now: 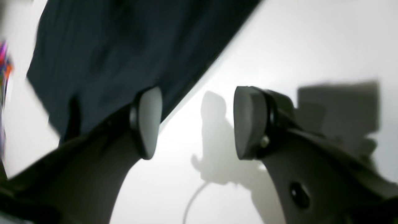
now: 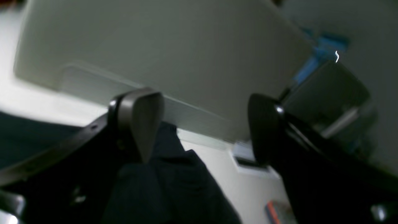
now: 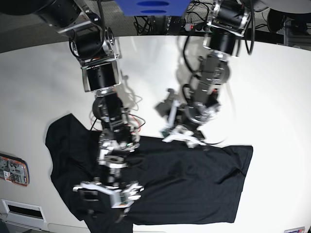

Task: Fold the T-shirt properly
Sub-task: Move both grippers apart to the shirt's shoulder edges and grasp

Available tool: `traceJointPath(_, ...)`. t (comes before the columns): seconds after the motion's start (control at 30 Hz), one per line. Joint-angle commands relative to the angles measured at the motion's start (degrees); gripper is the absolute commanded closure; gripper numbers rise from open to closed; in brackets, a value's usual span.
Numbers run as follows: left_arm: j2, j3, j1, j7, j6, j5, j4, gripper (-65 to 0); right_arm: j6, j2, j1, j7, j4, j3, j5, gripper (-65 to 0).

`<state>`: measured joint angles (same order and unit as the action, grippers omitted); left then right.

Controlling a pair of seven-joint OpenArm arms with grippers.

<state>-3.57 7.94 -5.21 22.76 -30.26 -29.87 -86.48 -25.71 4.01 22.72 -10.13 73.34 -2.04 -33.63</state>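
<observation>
The black T-shirt (image 3: 194,184) lies spread on the white table (image 3: 272,87), one sleeve toward the left. In the base view my left gripper (image 3: 181,133) hovers at the shirt's far edge. The left wrist view shows this gripper (image 1: 199,121) open, with only bare table between its pads; the shirt (image 1: 102,46) runs behind one finger. My right gripper (image 3: 109,194) hangs over the shirt's near left part. Seen from the right wrist, that gripper (image 2: 199,124) is open, with a bunched fold of the shirt (image 2: 174,186) below one finger and nothing gripped.
A small orange-edged card (image 3: 13,170) lies at the table's left edge, with a white plate (image 3: 22,209) near the front left corner. A blue object (image 3: 150,7) and cables sit beyond the far edge. The table's front edge runs just below the shirt.
</observation>
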Motion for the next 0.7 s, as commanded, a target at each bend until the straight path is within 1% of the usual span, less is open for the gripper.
traceJointPath(0.0,-0.51,-1.66,-1.34,-1.36,0.41,2.04,-2.01,-33.1,-0.53,-1.07,1.41,1.56,1.08,1.21,1.06,-44.4)
traceJointPath(0.03,-1.66,-3.77,-1.34,-1.27,0.5,3.8,-2.53,-33.1,0.18,-1.68,1.41,1.82,1.08,1.47,2.2,-44.4)
traceJointPath(0.13,-4.56,-8.87,-2.48,-1.18,0.5,8.29,-2.71,-33.1,4.31,-3.53,1.41,1.91,0.72,1.91,4.04,-44.4)
traceJointPath(0.2,-6.49,-11.94,-3.36,-1.01,0.59,11.1,-2.45,-33.1,6.51,-4.76,1.41,1.91,0.72,1.82,5.28,-44.4)
traceJointPath(0.27,-7.9,-13.79,-3.45,-1.01,0.59,12.59,-1.74,-33.1,8.35,-5.81,1.41,1.56,0.99,1.91,6.68,-44.4)
traceJointPath(0.33,-9.13,-15.11,-4.68,-1.01,0.68,12.94,-1.22,-33.1,9.32,-5.81,1.41,1.47,0.55,2.18,8.18,-44.4)
traceJointPath(0.4,-9.39,-16.6,-5.64,-1.01,0.68,13.03,0.46,-32.8,9.49,-5.81,1.41,0.15,0.46,3.76,10.02,-44.4)
traceJointPath(0.5,-9.31,-19.42,-8.37,-1.01,1.12,13.21,2.21,-32.8,9.76,-5.81,1.41,-3.89,0.46,4.9,13.01,-44.4)
traceJointPath(0.53,-9.22,-19.77,-9.16,-1.01,2.09,13.21,3.0,-32.8,10.9,-5.81,1.41,-5.74,0.46,4.72,14.15,-44.4)
traceJointPath(0.6,-9.22,-19.77,-10.83,-1.01,4.55,13.21,5.03,-32.8,15.12,-5.81,1.41,-9.08,0.46,5.08,16.53,-44.4)
traceJointPath(0.67,-9.22,-19.77,-12.5,-1.01,6.04,13.21,7.4,-32.8,18.29,-5.9,1.41,-11.28,0.46,5.16,18.81,-44.4)
